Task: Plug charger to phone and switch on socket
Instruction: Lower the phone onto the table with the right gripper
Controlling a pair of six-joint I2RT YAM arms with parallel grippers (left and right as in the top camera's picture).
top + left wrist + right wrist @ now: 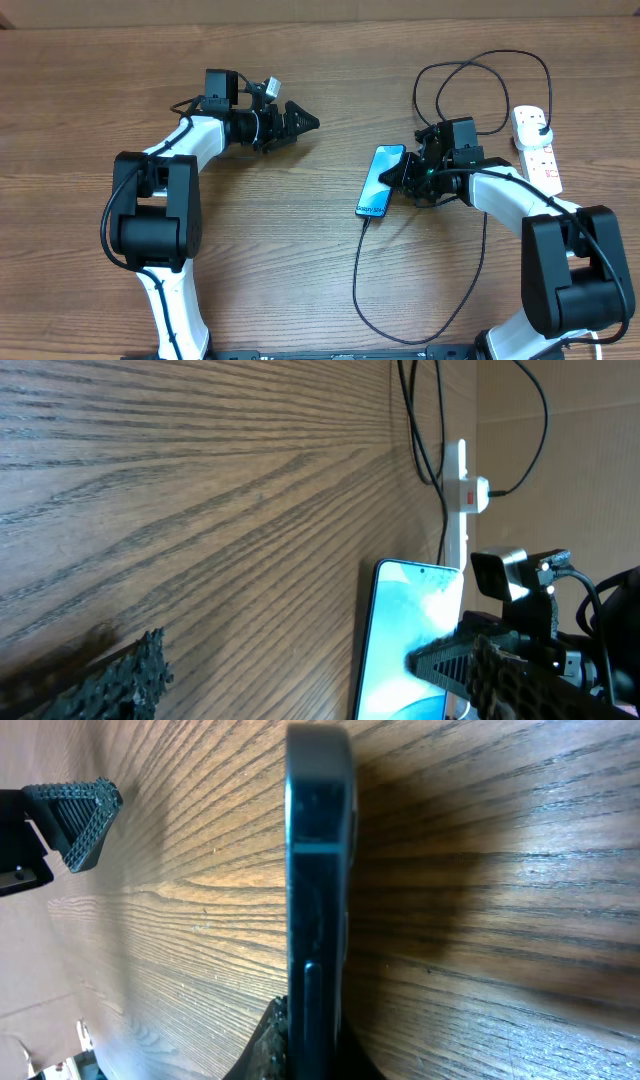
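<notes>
On the table right of centre, the phone faces screen up, with the black charger cable meeting its near end. Right gripper: jaws closed on the phone's right long edge, the phone clamped between them. Left gripper: spread wide, empty, well apart to the left. The power strip sits far right, with the adapter on it.
</notes>
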